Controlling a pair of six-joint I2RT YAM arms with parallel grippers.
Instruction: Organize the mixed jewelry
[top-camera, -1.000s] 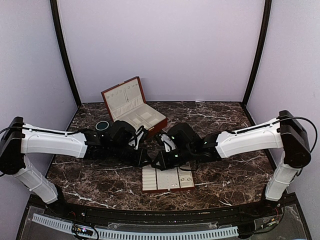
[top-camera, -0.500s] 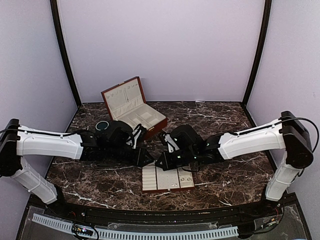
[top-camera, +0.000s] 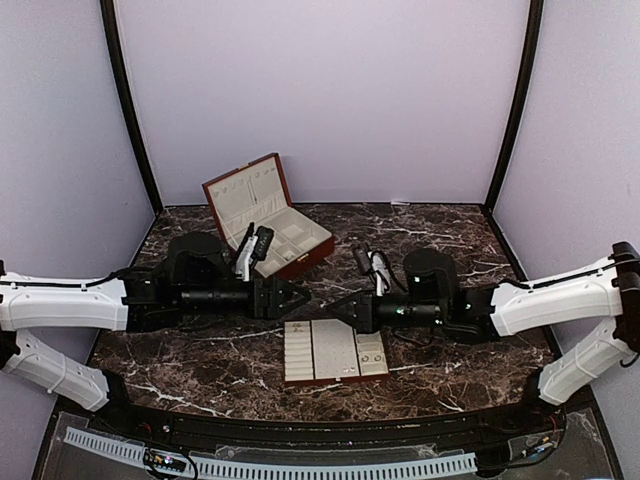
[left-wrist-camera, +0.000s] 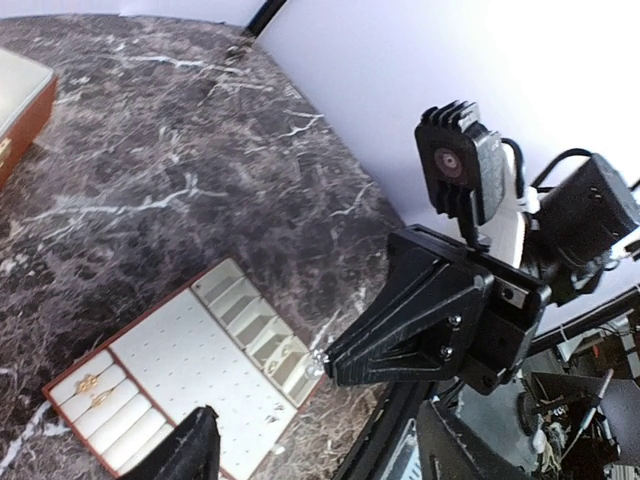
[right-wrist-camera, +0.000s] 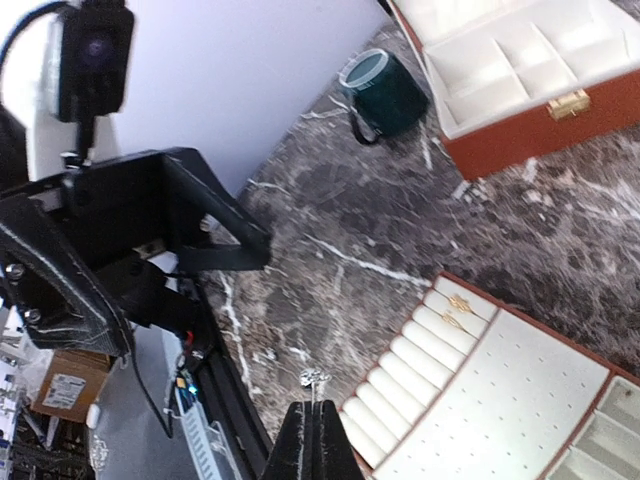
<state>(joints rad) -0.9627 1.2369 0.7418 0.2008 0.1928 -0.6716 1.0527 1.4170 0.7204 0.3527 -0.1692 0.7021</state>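
Over on the left, the white left arm reaches in low across the dark brown, white-veined marble table. The left gripper is spread wide, its fingers well apart with nothing between them. Just behind it stands the red-brown wooden box, lid up, cream-lined compartments showing. The right wrist view catches a dark green round cup on the marble near that box; from above it is hidden behind the arm.

Centre stage now: the flat, cream-lined compartment tray with a red-brown rim lies on the marble nearer the bases than both grippers. Two small gold-toned rings sit in the ring-roll slots at its left end.

Across to the right! The right gripper has its jaws pinched fully together, and right at the tips is a tiny silvery piece, clamped and held up off the marble, close by the tray's far edge. The two grippers point at each other, tips near but apart.
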